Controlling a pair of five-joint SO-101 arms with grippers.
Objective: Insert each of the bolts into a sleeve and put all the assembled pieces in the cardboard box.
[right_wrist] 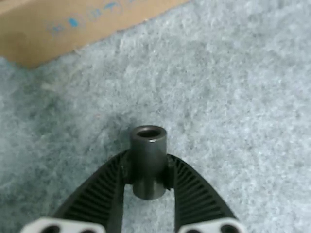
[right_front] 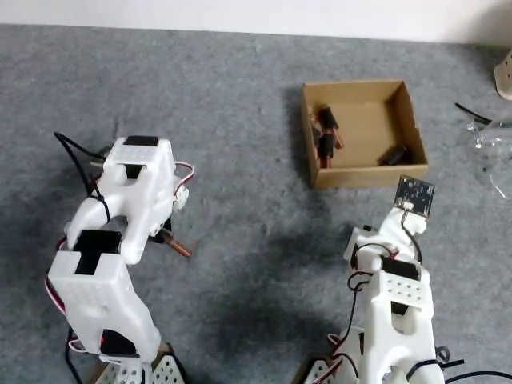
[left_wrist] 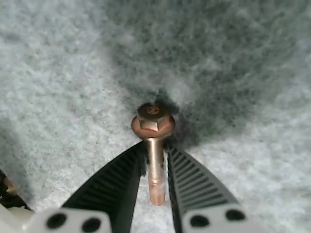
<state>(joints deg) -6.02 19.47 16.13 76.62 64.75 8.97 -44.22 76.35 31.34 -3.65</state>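
A copper bolt (left_wrist: 154, 155) with a flanged hex head is clamped by its shank between the black fingers of my left gripper (left_wrist: 155, 179), just above the grey carpet. In the high view that bolt (right_front: 178, 245) pokes out from under the left arm. My right gripper (right_wrist: 148, 182) is shut on a dark cylindrical sleeve (right_wrist: 147, 158), its bore facing outward, close to the cardboard box wall (right_wrist: 73, 24). The cardboard box (right_front: 364, 174) sits at the upper right of the high view and holds assembled pieces (right_front: 328, 132).
Grey carpet covers the table. A small circuit board (right_front: 414, 194) sits on the right arm near the box's front corner. Cables and clear plastic pieces (right_front: 488, 136) lie at the far right edge. Open carpet lies between the two arms.
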